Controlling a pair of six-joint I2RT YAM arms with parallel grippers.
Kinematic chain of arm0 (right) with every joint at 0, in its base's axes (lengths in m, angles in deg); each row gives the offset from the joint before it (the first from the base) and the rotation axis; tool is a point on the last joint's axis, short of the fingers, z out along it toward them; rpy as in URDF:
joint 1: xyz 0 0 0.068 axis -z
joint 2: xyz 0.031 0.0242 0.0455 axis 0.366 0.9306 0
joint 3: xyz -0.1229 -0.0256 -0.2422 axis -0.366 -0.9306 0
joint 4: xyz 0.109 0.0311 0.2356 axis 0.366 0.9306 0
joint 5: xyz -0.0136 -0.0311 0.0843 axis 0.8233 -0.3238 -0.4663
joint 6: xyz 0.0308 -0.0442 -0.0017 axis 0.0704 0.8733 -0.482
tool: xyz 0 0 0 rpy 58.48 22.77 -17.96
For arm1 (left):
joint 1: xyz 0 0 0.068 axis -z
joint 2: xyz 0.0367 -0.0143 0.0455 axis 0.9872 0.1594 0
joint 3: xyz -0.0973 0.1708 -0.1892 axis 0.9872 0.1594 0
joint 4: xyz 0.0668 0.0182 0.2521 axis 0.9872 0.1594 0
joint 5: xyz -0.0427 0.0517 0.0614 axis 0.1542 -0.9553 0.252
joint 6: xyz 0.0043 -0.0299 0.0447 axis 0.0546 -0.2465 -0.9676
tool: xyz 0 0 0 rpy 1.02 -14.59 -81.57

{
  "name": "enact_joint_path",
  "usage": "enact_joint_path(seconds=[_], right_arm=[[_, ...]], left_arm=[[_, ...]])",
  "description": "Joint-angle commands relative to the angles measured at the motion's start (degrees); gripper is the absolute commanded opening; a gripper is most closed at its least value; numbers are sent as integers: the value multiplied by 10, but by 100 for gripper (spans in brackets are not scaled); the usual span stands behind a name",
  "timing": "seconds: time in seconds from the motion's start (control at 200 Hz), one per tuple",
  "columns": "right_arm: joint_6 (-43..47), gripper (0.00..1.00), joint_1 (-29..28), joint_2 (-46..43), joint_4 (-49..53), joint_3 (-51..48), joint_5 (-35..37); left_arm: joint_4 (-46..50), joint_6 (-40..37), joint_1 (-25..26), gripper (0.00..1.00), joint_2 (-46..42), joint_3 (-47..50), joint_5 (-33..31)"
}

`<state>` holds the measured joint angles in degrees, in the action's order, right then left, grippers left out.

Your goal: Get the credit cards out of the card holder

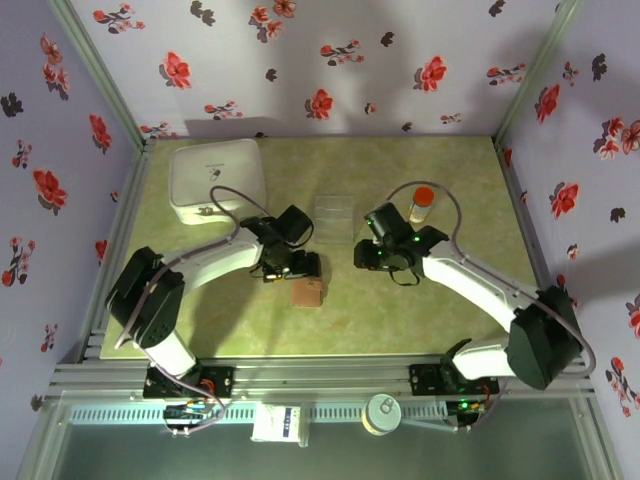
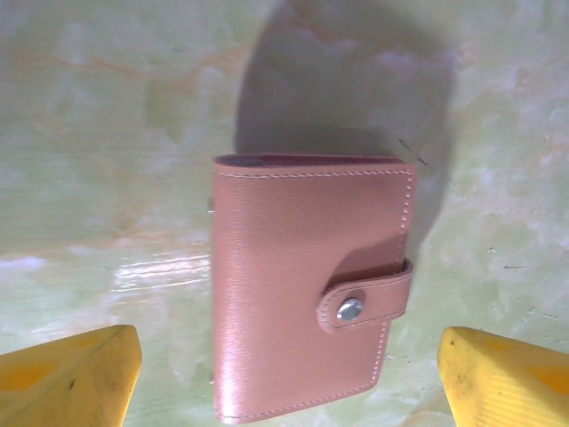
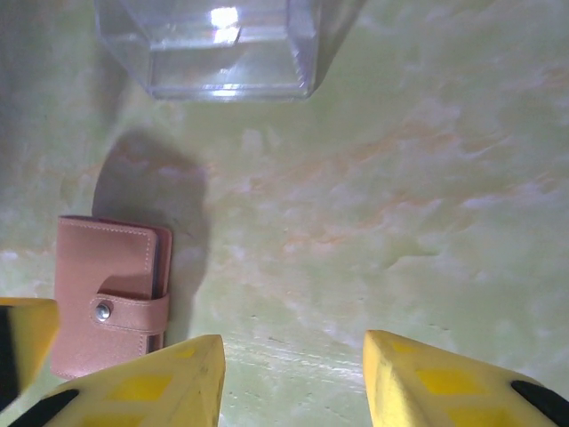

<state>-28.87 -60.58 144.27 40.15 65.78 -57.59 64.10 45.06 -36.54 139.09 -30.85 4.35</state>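
Near the middle of the desk [image 1: 380,320] we see the card holder [image 2: 307,294] lying flat and closed, its snap strap fastened. Our left pincer [image 2: 284,356] hovers over it, released, its fingers wide on either side without touching. Our right pincer [image 3: 293,356] stands parted and empty over bare desk, the clear box [image 3: 222,44] beyond it.

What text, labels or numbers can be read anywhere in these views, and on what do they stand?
No text can be read in any view.
White box: a faint mark on top, too small to read.
White packet at the bottom of the top view: bluish print, too blurred to read.
Wallet: no lettering, and its snap is plain metal.
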Motion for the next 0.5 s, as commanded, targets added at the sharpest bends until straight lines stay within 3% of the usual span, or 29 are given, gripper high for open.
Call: enact_joint_path(seconds=[0.0,0.285,0.495], right_arm=[[-47,46,-44,37,7,42,32],[-135,41,-166,172,29,141,84],[-194,37,-199,246,38,192,95]], left_arm=[[-34,-6,-23,86,-47,43,7],[-96,-11,-112,82,-169,187,53],[-121,-17,-141,81,-223,246,81]])
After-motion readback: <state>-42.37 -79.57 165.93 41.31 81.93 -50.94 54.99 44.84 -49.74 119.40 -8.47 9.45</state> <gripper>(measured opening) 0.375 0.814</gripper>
